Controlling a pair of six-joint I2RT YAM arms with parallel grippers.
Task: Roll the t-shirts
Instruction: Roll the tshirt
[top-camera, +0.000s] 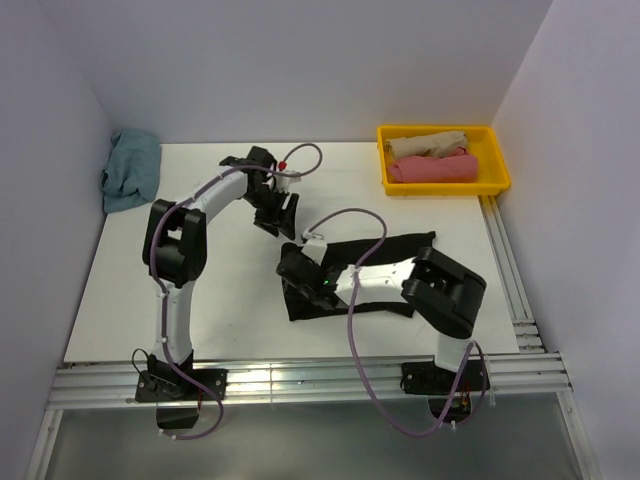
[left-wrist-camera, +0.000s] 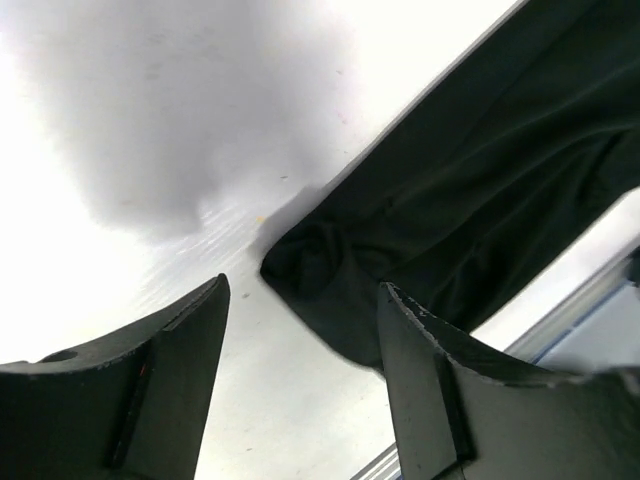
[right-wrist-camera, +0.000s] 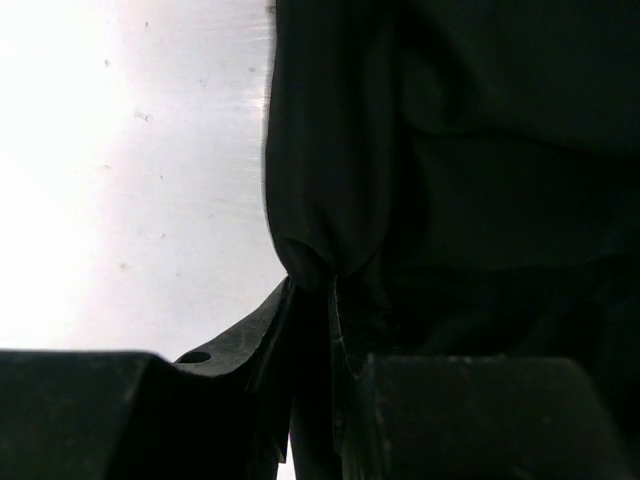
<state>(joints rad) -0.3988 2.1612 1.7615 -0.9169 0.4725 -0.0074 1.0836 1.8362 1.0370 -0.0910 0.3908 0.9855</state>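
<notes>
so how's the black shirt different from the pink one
The black shirt lies flat, folded into a band; the pink shirt is rolled tight. The black shirt is out on the table; the pink shirt sits in the yellow tray. The right gripper pinches the black shirt; no gripper is near the pink shirt. Both are plain cloth.

Bright, even overhead light left the top view sharp, shadows faint. In the wrist views the table (left-wrist-camera: 90, 260) glared white under one broad blurred shadow, and the black shirt (right-wrist-camera: 480, 150) lost detail.
</notes>
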